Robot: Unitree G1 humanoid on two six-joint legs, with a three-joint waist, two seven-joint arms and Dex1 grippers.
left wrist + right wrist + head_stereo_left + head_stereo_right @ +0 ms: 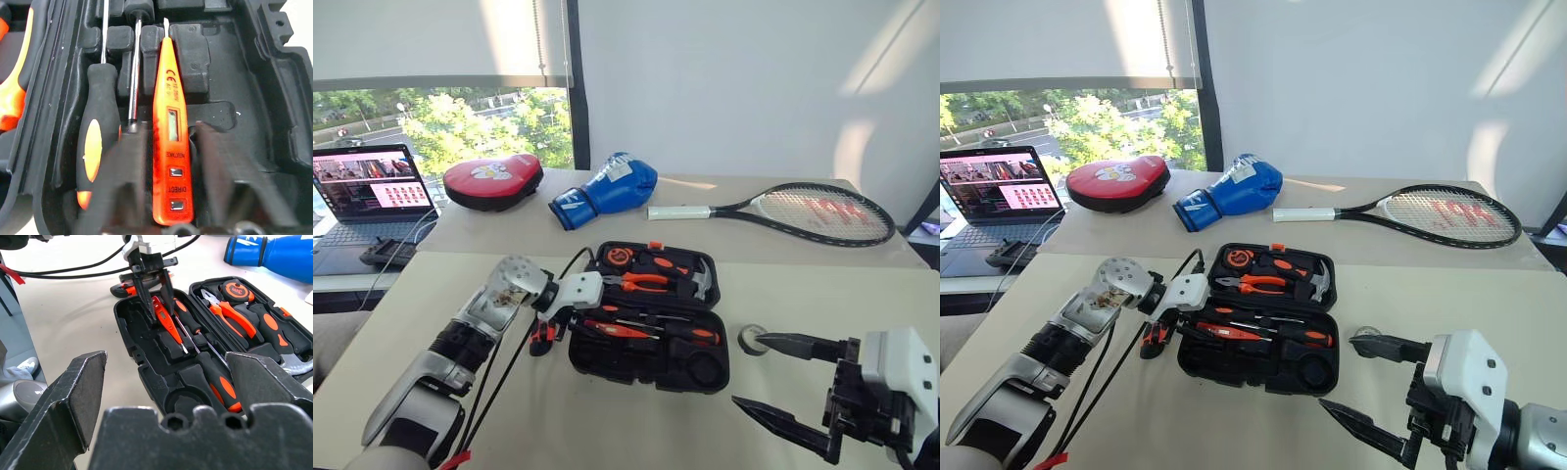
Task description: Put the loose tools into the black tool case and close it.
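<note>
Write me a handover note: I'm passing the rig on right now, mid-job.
Left gripper: open, fingers either side of the small orange screwdriver, which lies in its recess in the black tool case.
Right gripper: open, beside the tape roll on the table.
Done: both long screwdrivers in the open case.
To do: tape roll, utility knife on the table by the case's left edge, then close the case.

Wall (724,78): plain white, sunlit patches | Window (440,122): trees seen outside, blind (421,39) lowered partway | Tables (862,294): two beige tops set adjacent
</note>
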